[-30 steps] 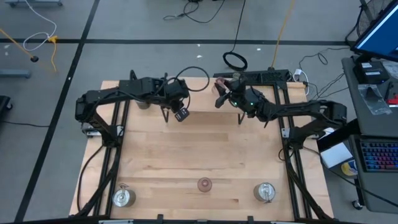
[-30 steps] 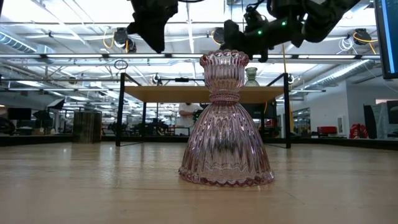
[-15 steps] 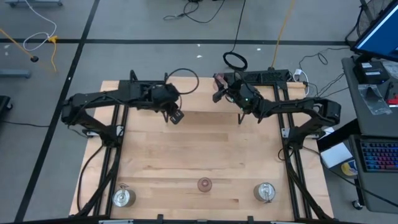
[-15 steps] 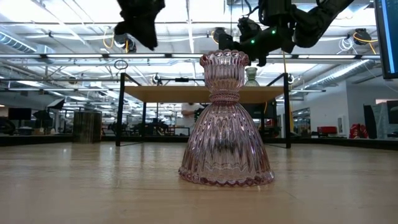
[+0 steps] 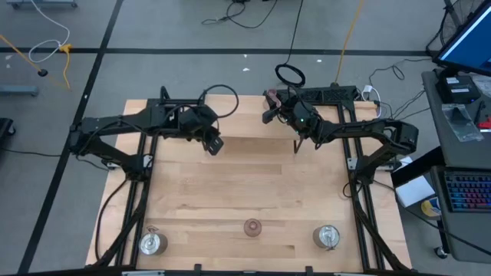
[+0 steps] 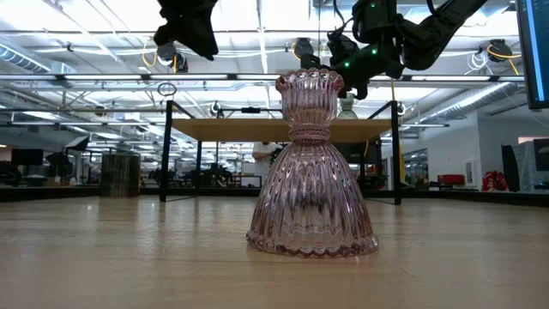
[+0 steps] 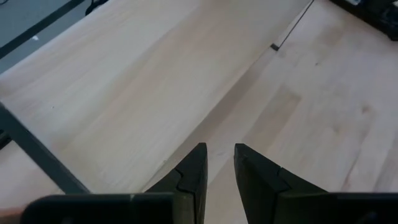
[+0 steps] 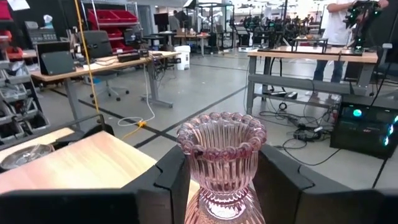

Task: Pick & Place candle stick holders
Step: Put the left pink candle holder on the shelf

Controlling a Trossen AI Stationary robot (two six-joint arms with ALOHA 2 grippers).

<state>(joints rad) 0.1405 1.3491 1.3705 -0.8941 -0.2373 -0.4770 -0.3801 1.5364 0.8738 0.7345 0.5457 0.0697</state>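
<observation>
My right gripper (image 5: 270, 107) hangs over the table's far edge, shut on a pink ribbed glass candle stick holder (image 8: 221, 149). My left gripper (image 5: 214, 145) hovers above the far left part of the table. Its fingers (image 7: 200, 163) stand a narrow gap apart, with only bare wood below. Along the near edge stand a silver holder (image 5: 152, 242), a second pink glass holder (image 5: 252, 227) on its wide base, and another silver holder (image 5: 327, 237). That pink holder (image 6: 310, 163) fills the low view and hides much behind it. My right gripper pinches the holder's upper cup (image 8: 196, 174), just below the beaded rim, between its two fingers, one on each side. The fingers lie level and point toward the far edge. The holder stands upright in the hold; the picture's edge cuts off its base.
The arms' dark frame rails (image 5: 142, 192) (image 5: 360, 207) run along the left and right sides of the wooden table (image 5: 245, 184). A silvery piece (image 8: 25, 155) sits on the table's far part. Cables and a power strip (image 5: 330, 92) lie just beyond the far edge.
My left gripper has drawn back toward the table's left edge and tipped further down, its gap unchanged. My right gripper has shifted a little toward the far edge, still carrying the pink holder upright.
</observation>
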